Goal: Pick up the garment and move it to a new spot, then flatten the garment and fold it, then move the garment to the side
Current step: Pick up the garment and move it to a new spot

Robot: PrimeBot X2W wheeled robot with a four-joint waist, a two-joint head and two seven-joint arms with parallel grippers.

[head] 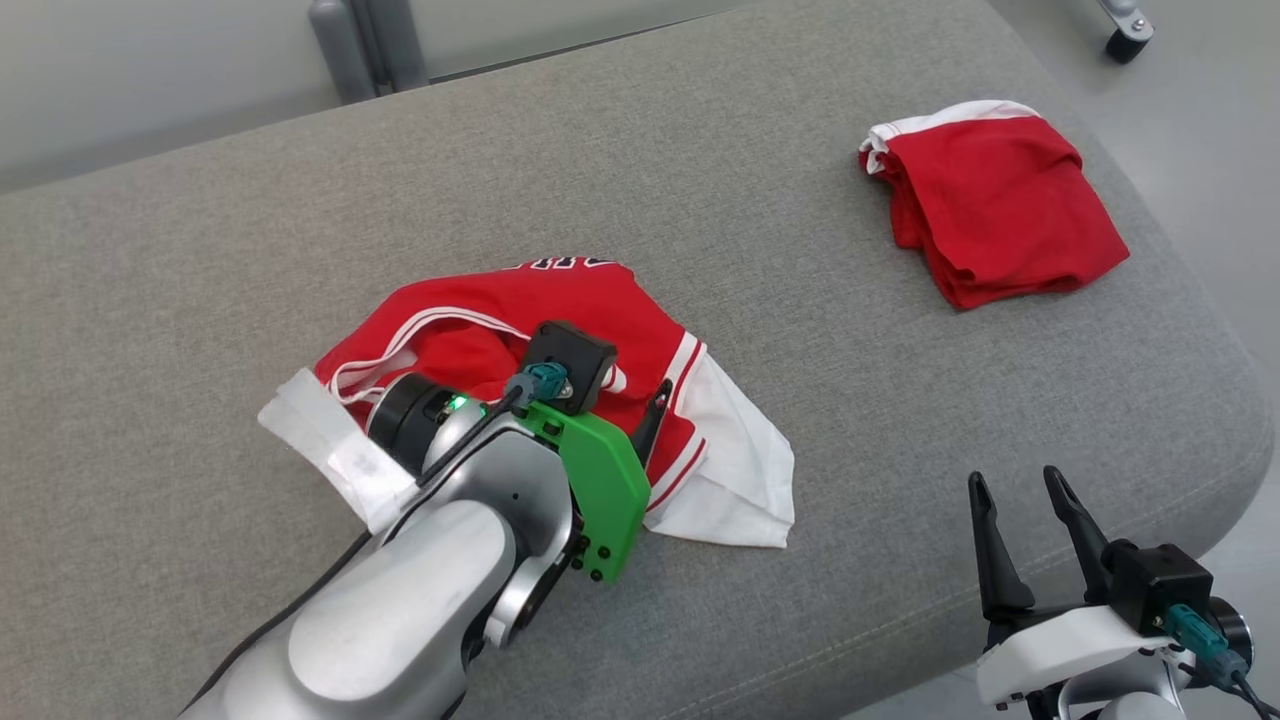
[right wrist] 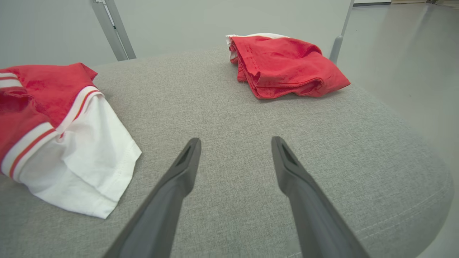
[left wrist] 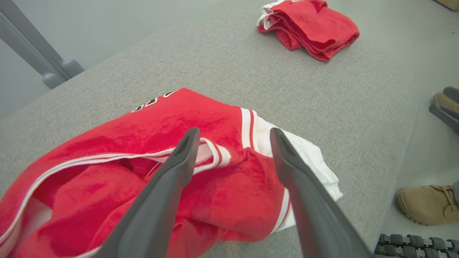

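Note:
A crumpled red garment [head: 470, 330] with white trim and white panels lies left of centre on the grey cushioned surface [head: 800, 420]. My left arm's wrist [head: 560, 375] is right above it and hides part of the cloth. In the left wrist view my left gripper [left wrist: 235, 134] is open, its two dark fingers pointing down at the garment [left wrist: 222, 186] near a white-striped seam, with no cloth pinched between them. My right gripper [head: 1015, 490] stands open near the front right edge, over bare cushion [right wrist: 233, 107]. The garment's white corner [right wrist: 82, 168] lies to its left.
A second red garment [head: 1000, 210], folded, lies at the back right of the cushion, also seen as a folded red pile [left wrist: 312, 25] [right wrist: 287, 64]. The cushion's rounded edge [head: 1230, 440] drops off at right. A person's tan shoe [left wrist: 426, 204] stands on the floor beside it.

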